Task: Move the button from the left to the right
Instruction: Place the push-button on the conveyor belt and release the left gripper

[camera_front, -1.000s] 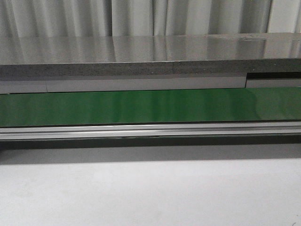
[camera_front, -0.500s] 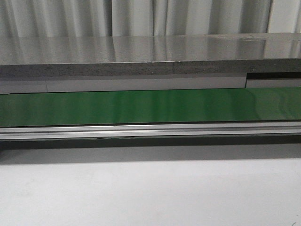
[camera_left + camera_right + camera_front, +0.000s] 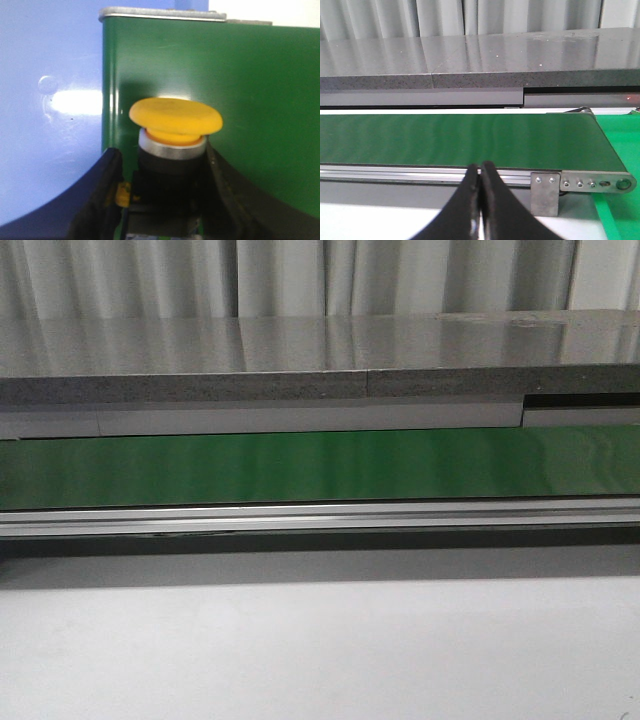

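Note:
In the left wrist view the button (image 3: 175, 117) has a round yellow-orange head, a silver collar and a black boxy body. My left gripper (image 3: 161, 151) is shut on the button, with a black finger pressed against each side of the body. The button sits over one end of the green belt (image 3: 250, 100), near the belt's metal end roller (image 3: 160, 14). I cannot tell whether its base touches the belt. My right gripper (image 3: 481, 166) is shut with nothing between its fingers, in front of the belt's near rail. Neither the button nor a gripper shows in the front view.
The green belt (image 3: 320, 465) runs across the front view with an aluminium rail (image 3: 320, 517) along its near side. A grey stone-look counter (image 3: 320, 360) rises behind it. The belt's right end has a metal bracket (image 3: 546, 192) and a bright green surface (image 3: 620, 150) beyond it. A white tabletop (image 3: 320, 650) lies in front.

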Robot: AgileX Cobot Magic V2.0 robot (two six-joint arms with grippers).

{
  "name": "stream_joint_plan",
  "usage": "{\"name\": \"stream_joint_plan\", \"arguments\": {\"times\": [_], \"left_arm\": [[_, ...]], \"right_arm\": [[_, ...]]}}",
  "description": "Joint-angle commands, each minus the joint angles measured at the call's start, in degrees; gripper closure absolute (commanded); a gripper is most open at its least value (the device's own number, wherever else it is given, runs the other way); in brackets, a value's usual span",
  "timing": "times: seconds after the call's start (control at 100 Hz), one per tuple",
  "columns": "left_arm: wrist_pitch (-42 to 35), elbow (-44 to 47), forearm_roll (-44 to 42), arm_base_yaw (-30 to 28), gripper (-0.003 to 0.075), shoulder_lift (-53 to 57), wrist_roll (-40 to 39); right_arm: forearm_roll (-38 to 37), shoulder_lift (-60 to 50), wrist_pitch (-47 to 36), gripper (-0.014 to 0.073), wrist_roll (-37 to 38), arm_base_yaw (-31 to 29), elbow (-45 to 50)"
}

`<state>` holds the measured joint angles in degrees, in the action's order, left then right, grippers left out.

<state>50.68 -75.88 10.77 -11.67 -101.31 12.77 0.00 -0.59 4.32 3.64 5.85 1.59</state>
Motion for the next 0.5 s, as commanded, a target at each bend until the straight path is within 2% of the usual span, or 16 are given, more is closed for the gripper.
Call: {"name": "stream_joint_plan", "arguments": {"times": [0.0, 0.17, 0.24, 0.31, 0.49], "left_arm": [[-1.41, -1.50, 0.96, 0.30, 0.0617, 2.90, 0.25], [-1.41, -1.50, 0.72, 0.30, 0.0288, 2.90, 0.29], [-1.64, -1.50, 0.72, 0.30, 0.0193, 2.90, 0.29], [-1.92, -1.50, 0.72, 0.30, 0.0159, 2.90, 0.29], [-1.92, -1.50, 1.52, 0.30, 0.0160, 2.98, 0.29]], "right_arm": [[-0.58, -1.09, -4.96, 0.0662, -0.12, -0.05, -0.99], [-0.58, -1.09, -4.96, 0.0662, -0.12, -0.05, -0.99], [-0.58, -1.09, -4.96, 0.0662, -0.12, -0.05, -0.99], [-0.58, -1.09, -4.96, 0.0662, -0.12, -0.05, -0.99], [-0.58, -1.09, -4.96, 0.0662, -0.12, -0.05, -0.99]]}}
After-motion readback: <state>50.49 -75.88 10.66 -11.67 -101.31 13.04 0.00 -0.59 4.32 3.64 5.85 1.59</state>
